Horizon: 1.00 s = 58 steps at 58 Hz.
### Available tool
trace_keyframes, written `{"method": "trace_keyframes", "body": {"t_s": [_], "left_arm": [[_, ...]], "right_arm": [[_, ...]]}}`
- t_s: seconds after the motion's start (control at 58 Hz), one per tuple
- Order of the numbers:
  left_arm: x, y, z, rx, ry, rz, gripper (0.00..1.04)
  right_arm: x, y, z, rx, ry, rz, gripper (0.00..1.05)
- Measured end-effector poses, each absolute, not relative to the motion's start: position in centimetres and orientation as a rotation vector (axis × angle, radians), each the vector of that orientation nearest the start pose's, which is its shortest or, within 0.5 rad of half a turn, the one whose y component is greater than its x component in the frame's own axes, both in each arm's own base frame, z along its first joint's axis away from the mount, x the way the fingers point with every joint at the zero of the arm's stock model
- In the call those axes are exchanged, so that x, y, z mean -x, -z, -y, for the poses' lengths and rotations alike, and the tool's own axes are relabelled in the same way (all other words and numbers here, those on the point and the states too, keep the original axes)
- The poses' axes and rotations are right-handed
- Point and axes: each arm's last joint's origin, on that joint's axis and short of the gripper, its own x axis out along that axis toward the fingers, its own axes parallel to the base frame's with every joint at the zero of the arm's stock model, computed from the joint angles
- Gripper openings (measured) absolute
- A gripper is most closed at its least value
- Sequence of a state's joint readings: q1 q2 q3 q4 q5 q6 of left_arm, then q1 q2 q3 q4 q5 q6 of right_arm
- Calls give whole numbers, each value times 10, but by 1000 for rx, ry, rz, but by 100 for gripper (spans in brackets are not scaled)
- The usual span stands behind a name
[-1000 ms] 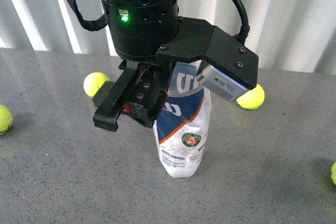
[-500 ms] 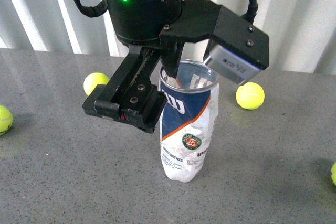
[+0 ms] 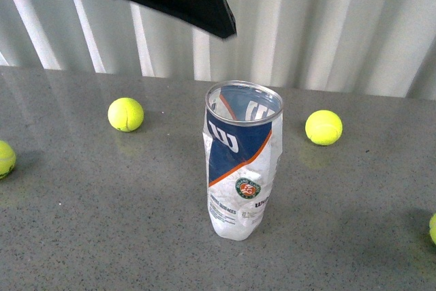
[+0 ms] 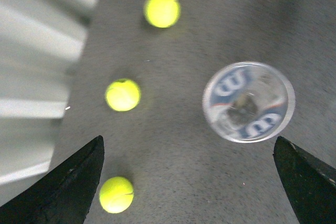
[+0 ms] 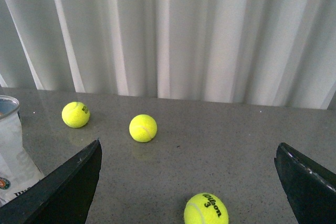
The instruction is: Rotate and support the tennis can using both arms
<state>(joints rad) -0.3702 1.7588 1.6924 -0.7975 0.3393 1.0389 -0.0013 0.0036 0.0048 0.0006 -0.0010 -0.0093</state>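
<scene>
Tennis can (image 3: 242, 161) upright on grey desk (image 3: 102, 223), free. Left hand (image 4: 189, 182) wide open above, empty; right hand (image 5: 189, 182) wide open, empty.

The can (image 3: 242, 161) was clear, crinkled glossy plastic with a shiny metal rim and printed label, the balls (image 3: 126, 114) fuzzy felt, the table (image 3: 102, 223) smooth speckled grey with a faint sheen.

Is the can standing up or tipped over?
Upright. The can stands on its base on the table, open rim up; the left wrist view looks straight down its mouth.
</scene>
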Motion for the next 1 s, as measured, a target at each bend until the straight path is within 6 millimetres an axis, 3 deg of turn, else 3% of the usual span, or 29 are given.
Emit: {"method": "trace_keyframes", "body": {"t_s": [0.103, 0.207, 0.31, 0.414, 0.534, 0.621, 0.672, 0.793, 1.0], "left_arm": [[-354, -343, 83, -723, 761, -383, 98], [-342, -333, 34, -550, 601, -378, 98], [-327, -314, -1, -414, 527, -416, 98], [-314, -296, -23, -315, 499, -446, 98], [-300, -285, -35, -253, 434, -419, 96], [-284, -272, -36, -202, 103, -216, 80], [-271, -264, -33, -130, 20, -112, 71], [-244, -247, -25, -52, -7, 7, 49], [-208, -214, -14, -12, 0, -12, 8]], "right_arm": [[-98, -165, 0, 9, 1, 2, 97], [-98, -165, 0, 9, 1, 2, 97], [-98, -165, 0, 9, 0, 2, 97], [-98, -165, 0, 9, 0, 2, 97], [-98, -165, 0, 9, 1, 2, 97], [-98, -165, 0, 9, 0, 2, 97], [-98, -165, 0, 9, 0, 2, 97], [-98, -165, 0, 9, 0, 2, 97], [-98, -165, 0, 9, 0, 2, 97]]}}
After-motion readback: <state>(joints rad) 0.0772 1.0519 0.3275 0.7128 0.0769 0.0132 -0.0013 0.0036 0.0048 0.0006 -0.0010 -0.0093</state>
